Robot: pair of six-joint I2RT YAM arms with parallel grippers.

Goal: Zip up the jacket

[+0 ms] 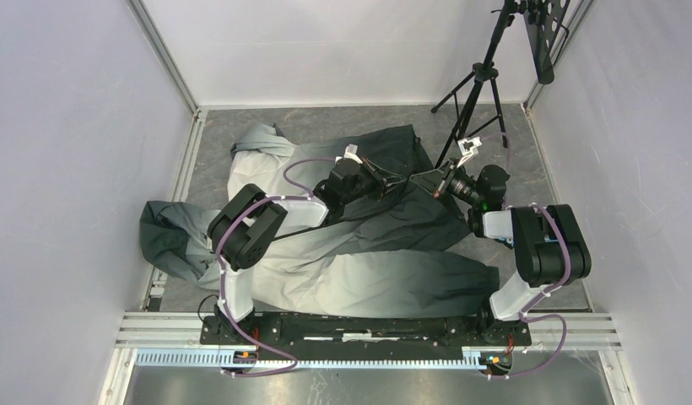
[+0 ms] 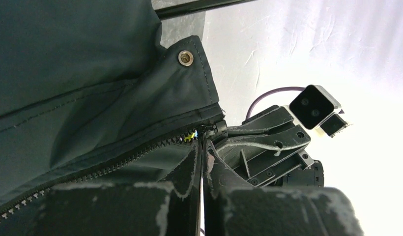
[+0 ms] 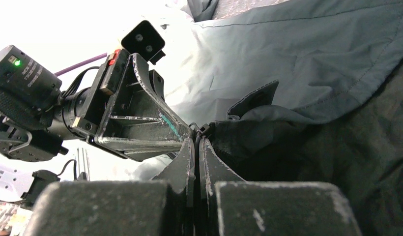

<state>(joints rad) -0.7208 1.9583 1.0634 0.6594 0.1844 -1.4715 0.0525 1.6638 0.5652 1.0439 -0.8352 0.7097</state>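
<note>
Grey floor, white walls; jacket sprawled across centre and left of the top view. Left gripper pressed together on dark fabric at the zipper end, upper centre; right gripper pinched tight opposite, seemingly on the slider. Hold the left anchor taut, draw straight along the teeth, avoid snagging fabric. No containers visible.
</note>
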